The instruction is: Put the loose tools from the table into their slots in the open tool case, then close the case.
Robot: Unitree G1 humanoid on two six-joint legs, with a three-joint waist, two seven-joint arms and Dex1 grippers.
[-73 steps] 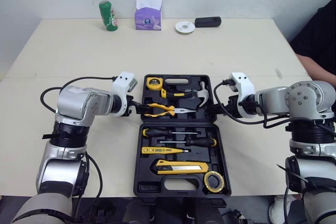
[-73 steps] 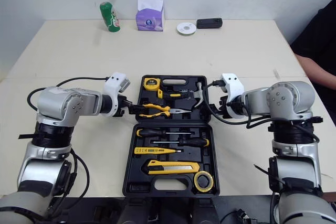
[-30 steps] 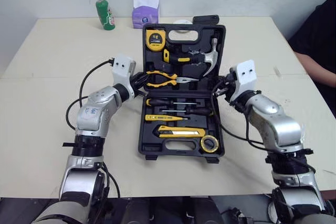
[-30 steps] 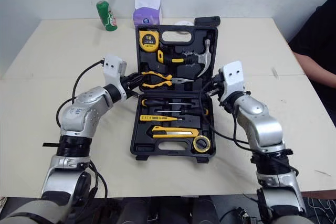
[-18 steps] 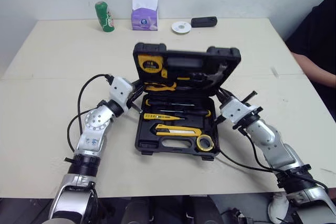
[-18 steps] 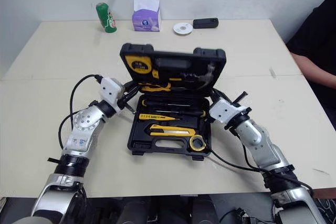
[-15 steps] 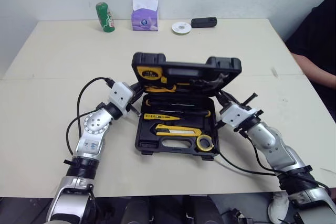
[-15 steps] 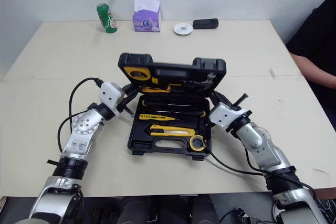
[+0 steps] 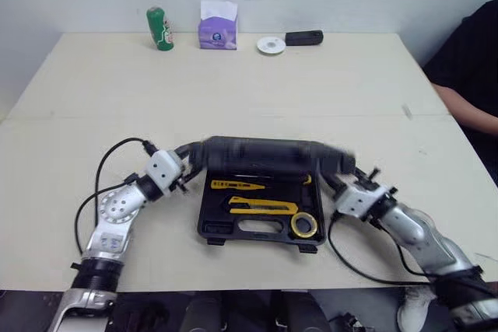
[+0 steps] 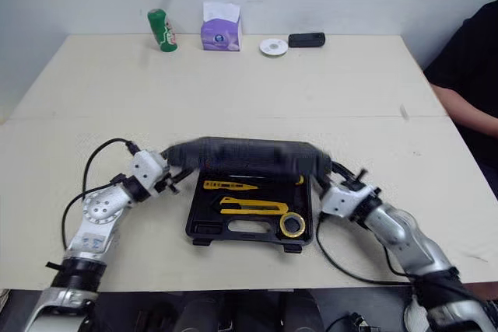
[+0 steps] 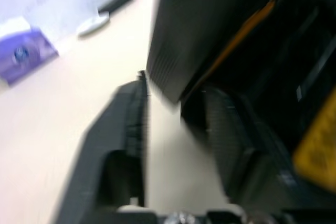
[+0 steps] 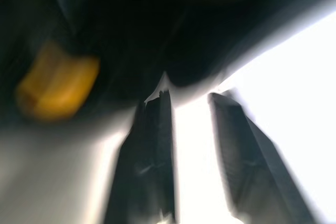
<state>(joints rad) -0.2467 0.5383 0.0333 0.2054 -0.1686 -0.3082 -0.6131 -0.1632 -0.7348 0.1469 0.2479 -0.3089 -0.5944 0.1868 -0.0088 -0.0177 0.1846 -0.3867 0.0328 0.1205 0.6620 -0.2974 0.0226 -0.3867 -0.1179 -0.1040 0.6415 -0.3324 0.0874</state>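
The black tool case (image 9: 257,227) lies at the table's front middle. Its lid (image 9: 268,157) hangs blurred and partway down over the base, leaving a wide gap. In the uncovered front half I see a yellow tester screwdriver (image 9: 233,185), a yellow utility knife (image 9: 261,206) and a yellow tape roll (image 9: 304,225). My left gripper (image 9: 187,172) is at the lid's left end, open, its fingers (image 11: 126,129) apart beside the lid's corner. My right gripper (image 9: 336,180) is at the lid's right end, also open, with its fingers (image 12: 152,140) spread below the dark lid.
Along the table's far edge stand a green can (image 9: 159,29), a purple tissue box (image 9: 218,30), a white disc (image 9: 271,44) and a black device (image 9: 304,37). A person's dark sleeve and arm (image 9: 467,91) reach the right edge.
The lid has swung from upright down toward the base, and both grippers have come toward me with it. The upper tools are now covered by the lid.
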